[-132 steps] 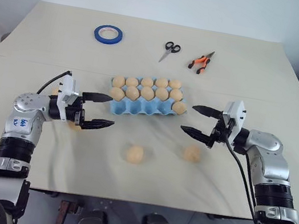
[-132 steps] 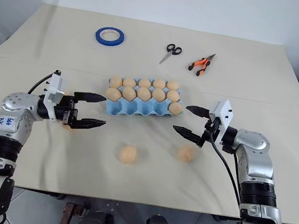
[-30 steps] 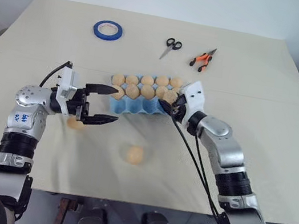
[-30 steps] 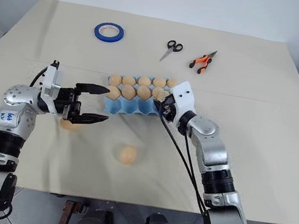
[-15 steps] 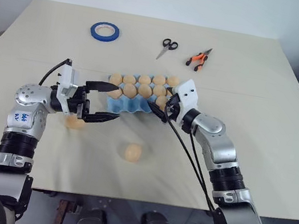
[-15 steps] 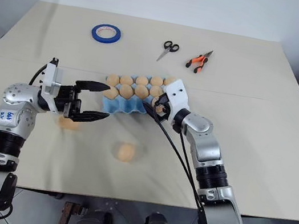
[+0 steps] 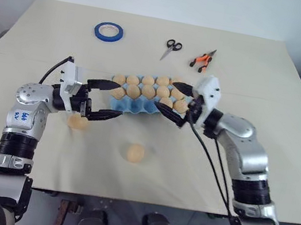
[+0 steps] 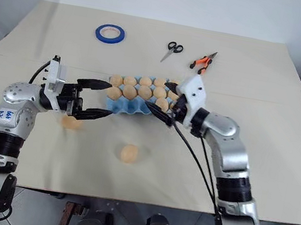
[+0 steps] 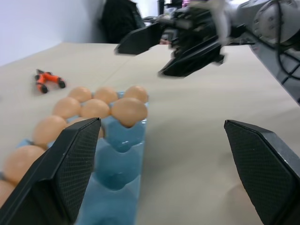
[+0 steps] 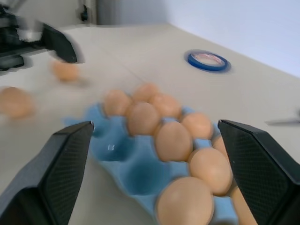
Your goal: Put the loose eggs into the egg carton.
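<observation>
- egg carton (image 7: 140, 106) mid-table, mostly filled with eggs
- three loose eggs (image 7: 135, 153) on table outside it
- left gripper (image 7: 107, 100) spread wide, empty, by carton's left end
- right gripper (image 7: 174, 101) spread wide, empty, at carton's right end

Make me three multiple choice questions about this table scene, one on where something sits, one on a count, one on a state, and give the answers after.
1. Where is the tape roll?
A. far left of the table
B. inside the carton
C. beside the pliers

2. How many loose eggs lie on the table?
A. none
B. three
C. five

3. How is the right pincer?
A. shut on an egg
B. open
C. shut, empty

Answers: 1 A, it lies left of the scissors. 2 B, one and two others outside the carton. 3 B, fingers apart, nothing between them.
</observation>
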